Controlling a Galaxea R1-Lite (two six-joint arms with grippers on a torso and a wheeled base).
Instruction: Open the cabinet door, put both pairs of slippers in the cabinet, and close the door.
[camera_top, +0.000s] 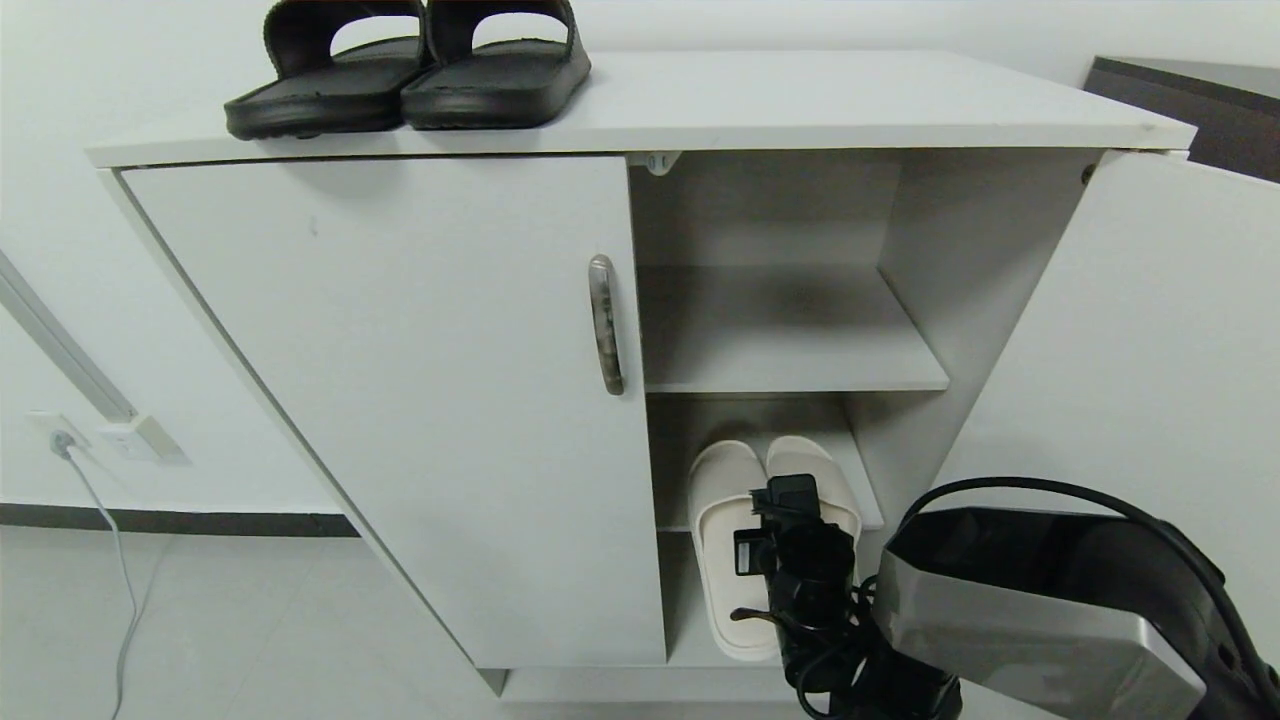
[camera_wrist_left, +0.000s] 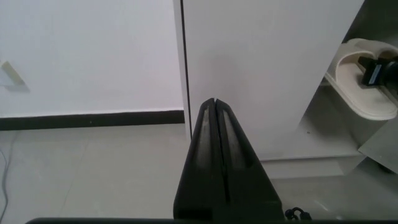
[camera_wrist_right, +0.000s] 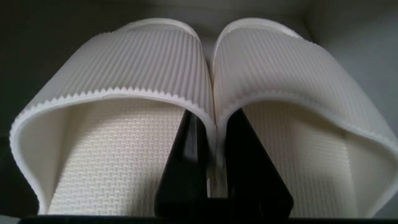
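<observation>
I have the right gripper (camera_top: 786, 497) pinching the pair of cream-white ribbed foam slippers (camera_top: 724, 530) by their two inner side walls, which are squeezed together between its fingers (camera_wrist_right: 186, 163). The pair sits on the lower shelf (camera_top: 868, 502) of the white laminate cabinet (camera_top: 760, 100), at 6 o'clock in my head view, behind the open right door (camera_top: 1150, 350).

Its long axis runs 12 to 6, toes deep inside at 12, and the gripper comes in from the heel end at 6. The heels look to hang past the shelf's front edge, so I judge the next move to be a push toward 12 before letting go, then a straight pull back toward 6.

The pair of black rubber slide slippers (camera_top: 410, 70) rests on the cabinet top at about 11 o'clock from the right gripper, well apart and much higher. The left gripper (camera_wrist_left: 214, 107), fingers pressed together and holding nothing, sits low before the closed left door (camera_top: 400, 380). I judge that arm to be on the handier side for the black pair.
</observation>
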